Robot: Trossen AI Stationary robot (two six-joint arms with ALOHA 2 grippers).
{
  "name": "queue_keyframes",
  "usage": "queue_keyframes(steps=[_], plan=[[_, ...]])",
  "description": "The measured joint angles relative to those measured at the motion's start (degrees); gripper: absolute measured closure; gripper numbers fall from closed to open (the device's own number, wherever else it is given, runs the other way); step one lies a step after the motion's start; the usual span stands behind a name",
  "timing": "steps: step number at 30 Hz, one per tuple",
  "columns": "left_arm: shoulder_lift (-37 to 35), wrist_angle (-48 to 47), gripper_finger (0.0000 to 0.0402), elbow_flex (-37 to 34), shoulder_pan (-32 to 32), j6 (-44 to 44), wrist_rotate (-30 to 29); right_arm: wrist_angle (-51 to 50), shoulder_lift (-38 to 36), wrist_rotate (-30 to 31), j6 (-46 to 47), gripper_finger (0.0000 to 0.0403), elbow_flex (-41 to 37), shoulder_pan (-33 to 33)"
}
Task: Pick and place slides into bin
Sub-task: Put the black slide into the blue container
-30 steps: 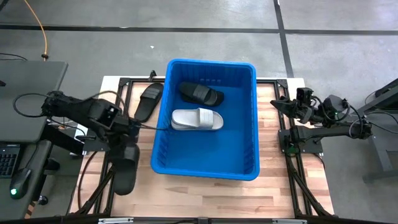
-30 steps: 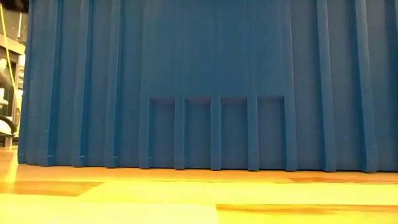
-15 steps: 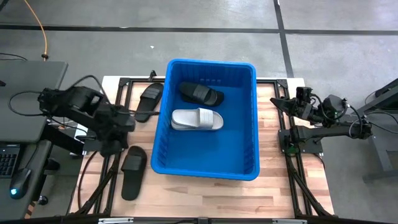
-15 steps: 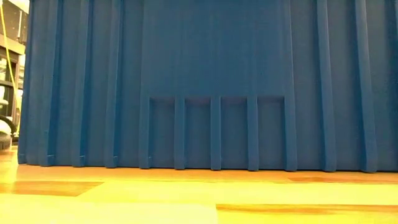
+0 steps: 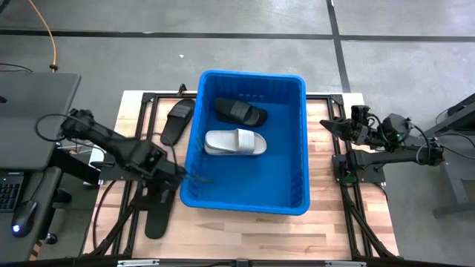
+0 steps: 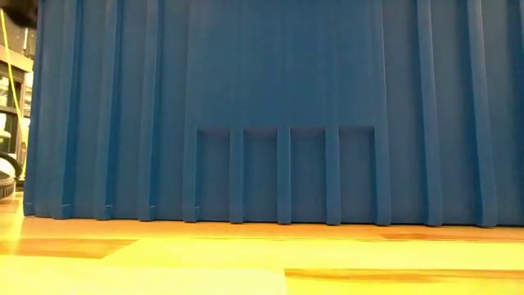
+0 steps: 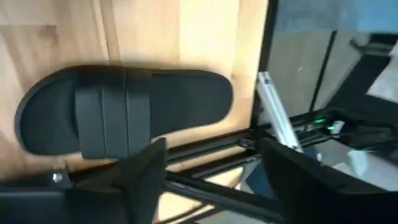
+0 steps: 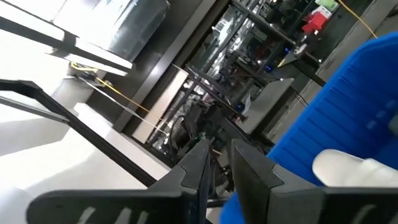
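The blue bin stands mid-table and fills the low view. On its floor lie a black slide and a white slide, the white one also in the right wrist view. A second black slide lies sole-down on the table left of the bin, at the far side. A third black slide lies sole-down at the near left. My left gripper hangs open above that slide's far end, with nothing between its fingers. My right gripper waits shut beside the bin's right wall.
Black metal frame rails run over the wooden table's left side, close to the near slide. A grey desk stands left of the table. The bin's left wall rises just beside my left gripper.
My left gripper has swung from over the near black slide toward the table's far left, then back toward the bin, and now hangs lower by the bin's left wall. The near slide now lies slightly closer to the bin than a second ago.
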Motion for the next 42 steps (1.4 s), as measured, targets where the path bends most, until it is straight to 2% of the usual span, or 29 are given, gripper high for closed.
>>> queue_keyframes(steps=[3, 7, 12, 16, 23, 32, 36, 42], plan=[[1.35, 5.58, 0.0106, -3.86, -2.69, -3.27, 1.17, -2.07, -0.01, -0.25, 0.0, 0.0345, 0.0, 0.0], [2.06, 11.79, 0.0079, -7.71, -6.51, -6.99, 1.3, -4.83, -0.01, -1.39, 1.39, 0.0345, 0.0, 0.0], [2.21, 11.99, 0.0087, -9.67, -10.2, -14.2, -5.75, -7.05, 0.0, -2.71, 1.72, 0.0345, 0.0, 0.0], [2.16, 12.45, 0.0114, -9.39, -13.79, -18.03, -15.25, -7.76, 0.01, -2.87, 1.68, 0.0345, 0.0, 0.0], [2.12, 16.42, 0.0123, -12.85, -19.03, -27.92, -15.34, -8.37, 0.01, -3.71, 1.55, 0.0345, 0.0, 0.0], [2.16, 17.26, 0.0093, -12.88, -26.22, -37.34, -28.19, -11.64, 0.01, -6.69, 4.32, 0.0345, 0.0, 0.0], [2.96, 13.29, 0.009, -12.86, -28.93, -42.27, -32.82, -12.2, 0.01, -7.72, 4.59, 0.0345, 0.0, 0.0], [9.73, 16.1, 0.0089, -12.83, -31.8, -41.85, -32.61, -12.19, 0.01, -7.83, 5.65, 0.0345, 0.0, 0.0]])
